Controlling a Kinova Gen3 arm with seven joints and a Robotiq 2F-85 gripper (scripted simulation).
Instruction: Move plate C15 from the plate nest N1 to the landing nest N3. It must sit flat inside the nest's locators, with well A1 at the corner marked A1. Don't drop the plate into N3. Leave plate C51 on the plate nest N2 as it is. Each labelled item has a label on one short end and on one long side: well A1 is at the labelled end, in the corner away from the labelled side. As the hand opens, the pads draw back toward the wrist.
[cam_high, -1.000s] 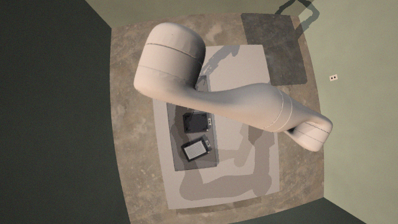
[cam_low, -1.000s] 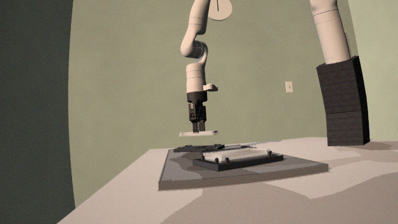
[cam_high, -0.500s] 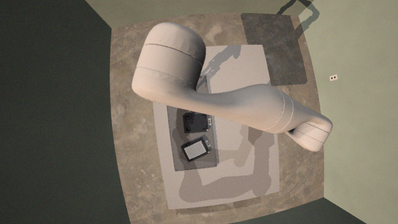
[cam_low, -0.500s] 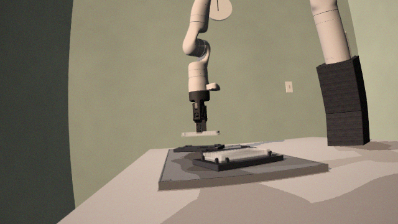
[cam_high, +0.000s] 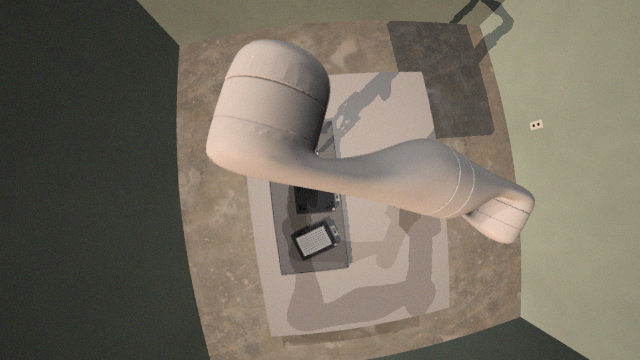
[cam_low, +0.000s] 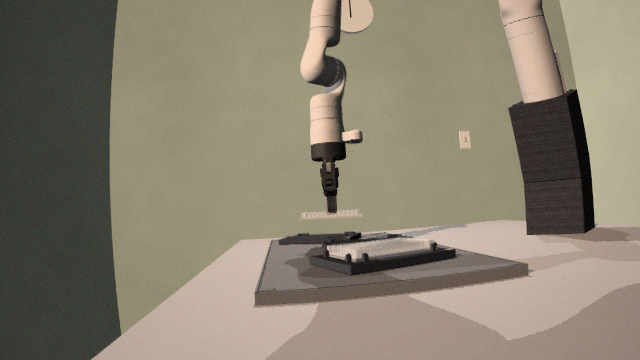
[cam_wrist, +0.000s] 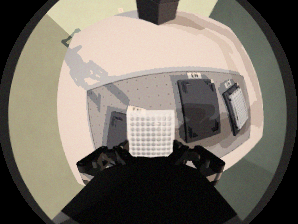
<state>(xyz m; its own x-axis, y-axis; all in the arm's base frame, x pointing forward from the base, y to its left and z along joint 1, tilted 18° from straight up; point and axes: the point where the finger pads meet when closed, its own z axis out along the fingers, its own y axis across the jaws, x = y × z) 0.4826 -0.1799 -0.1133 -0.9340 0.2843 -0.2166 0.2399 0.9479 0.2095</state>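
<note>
My gripper (cam_low: 331, 206) points straight down and is shut on plate C15 (cam_low: 331, 214), a white well plate held level in the air, well above the grey deck (cam_low: 390, 275). In the wrist view the plate (cam_wrist: 152, 135) sits between my fingers, over the left part of the deck. An empty dark nest (cam_wrist: 198, 106) lies to its right and also shows in the overhead view (cam_high: 314, 200). Plate C51 (cam_low: 380, 247) (cam_high: 315, 239) rests on its black nest at the deck's near end, seen from overhead too. My arm hides the gripper in the overhead view.
The grey deck lies on a pale table. A tall dark block (cam_low: 552, 165) carrying the arm's base stands at the back right. The table's left edge is close to the deck.
</note>
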